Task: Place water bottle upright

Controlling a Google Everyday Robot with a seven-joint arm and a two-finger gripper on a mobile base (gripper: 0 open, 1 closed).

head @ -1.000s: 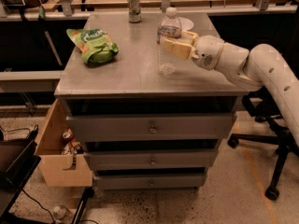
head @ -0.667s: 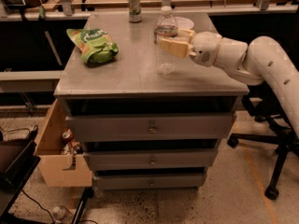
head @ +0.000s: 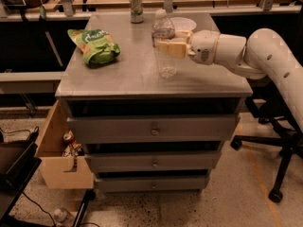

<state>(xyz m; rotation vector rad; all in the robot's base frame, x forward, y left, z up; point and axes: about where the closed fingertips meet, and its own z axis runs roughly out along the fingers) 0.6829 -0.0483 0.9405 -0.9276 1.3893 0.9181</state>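
The water bottle [head: 164, 41] is clear ribbed plastic with a white cap and a pale label. It stands upright near the middle right of the grey cabinet top [head: 128, 74], its base at or just above the surface. My gripper [head: 166, 46] reaches in from the right on a white arm and its tan fingers [head: 171, 48] are shut on the bottle's middle.
A green-silver soda can [head: 136, 6] stands at the back edge. A green snack bag [head: 96, 46] lies at the left. A white bowl [head: 185, 23] sits behind the bottle. A cardboard box [head: 59, 155] hangs at the cabinet's lower left. An office chair base [head: 279, 150] stands at the right.
The gripper has carried the bottle a little left and turned it from slightly tilted to upright, keeping it at about the same height.
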